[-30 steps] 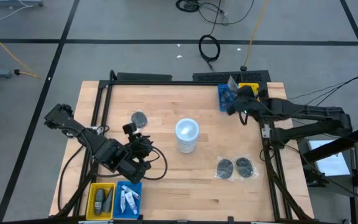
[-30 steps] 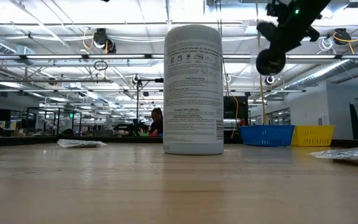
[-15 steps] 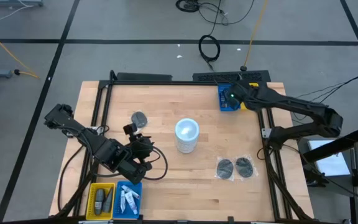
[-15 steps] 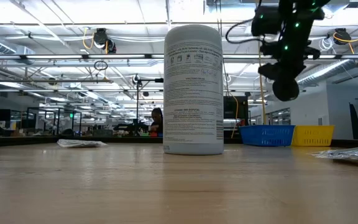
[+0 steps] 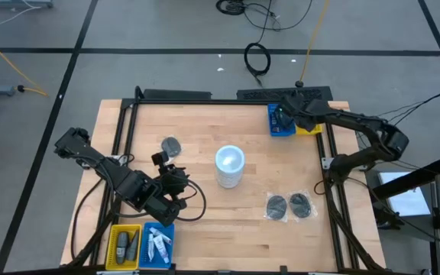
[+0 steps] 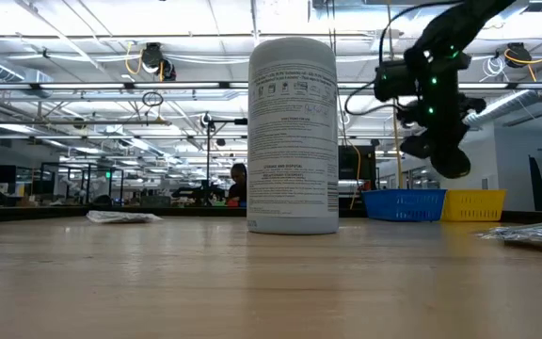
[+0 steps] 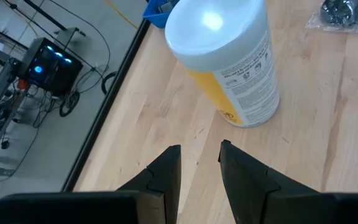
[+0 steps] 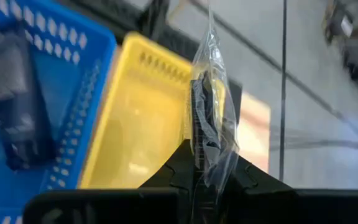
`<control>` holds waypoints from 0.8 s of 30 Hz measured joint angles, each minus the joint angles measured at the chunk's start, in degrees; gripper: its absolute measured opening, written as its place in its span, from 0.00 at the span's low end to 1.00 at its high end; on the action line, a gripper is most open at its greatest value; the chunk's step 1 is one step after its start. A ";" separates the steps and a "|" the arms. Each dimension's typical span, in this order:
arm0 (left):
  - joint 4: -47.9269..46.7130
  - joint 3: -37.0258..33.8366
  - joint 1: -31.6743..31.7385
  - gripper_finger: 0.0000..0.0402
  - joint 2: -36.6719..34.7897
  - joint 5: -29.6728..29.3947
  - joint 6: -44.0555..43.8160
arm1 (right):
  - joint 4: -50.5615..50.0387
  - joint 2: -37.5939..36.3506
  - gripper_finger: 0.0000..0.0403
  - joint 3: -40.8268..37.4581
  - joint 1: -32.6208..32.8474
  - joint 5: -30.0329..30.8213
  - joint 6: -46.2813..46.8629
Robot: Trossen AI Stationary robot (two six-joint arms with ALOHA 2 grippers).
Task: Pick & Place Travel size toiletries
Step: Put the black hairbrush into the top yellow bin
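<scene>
My right gripper (image 5: pixel 283 116) hangs over the blue tray (image 5: pixel 276 127) and yellow tray (image 5: pixel 308 128) at the table's far right. It is shut on a clear bag with a dark grey disc (image 8: pixel 199 112) inside. A dark bottle (image 8: pixel 11 106) lies in that blue tray. A bagged disc (image 5: pixel 171 145) lies flat left of the white cylinder (image 5: pixel 229 166), and two more discs (image 5: pixel 289 205) lie near the right edge. My left gripper (image 7: pixel 199 155), open and holding nothing, waits high beside the cylinder's left. My right gripper pinches the clear bag's lower part (image 8: pixel 215 148) between its two fingers, with the dark disc edge-on between them. The bag is lifted clear and sticks out past the fingertips, above the yellow tray (image 8: pixel 135 130).
At the near left corner a yellow tray (image 5: pixel 124 246) holds dark bottles and a blue tray (image 5: pixel 157 244) holds white tubes. The tall white cylinder (image 6: pixel 293 137) stands mid-table. In the low view the right gripper (image 6: pixel 452 165) hangs above the far trays (image 6: pixel 403 204).
My right gripper, still holding the bagged disc, has come down toward the far trays and shifted a little toward the table's far edge, its wrist turning as the arm swung round. The left arm has kept still.
</scene>
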 joint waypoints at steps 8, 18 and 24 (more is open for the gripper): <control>-0.07 0.00 0.00 0.28 0.00 0.03 0.02 | 7.47 -0.05 0.06 -6.55 -3.99 -0.11 -1.74; -0.06 0.00 0.00 0.28 0.00 0.04 0.41 | 14.78 -0.07 0.09 -9.47 -4.99 -0.12 -6.20; -0.07 0.00 0.00 0.28 0.00 0.03 0.39 | 16.77 -0.07 0.12 -9.47 -4.99 0.01 -7.53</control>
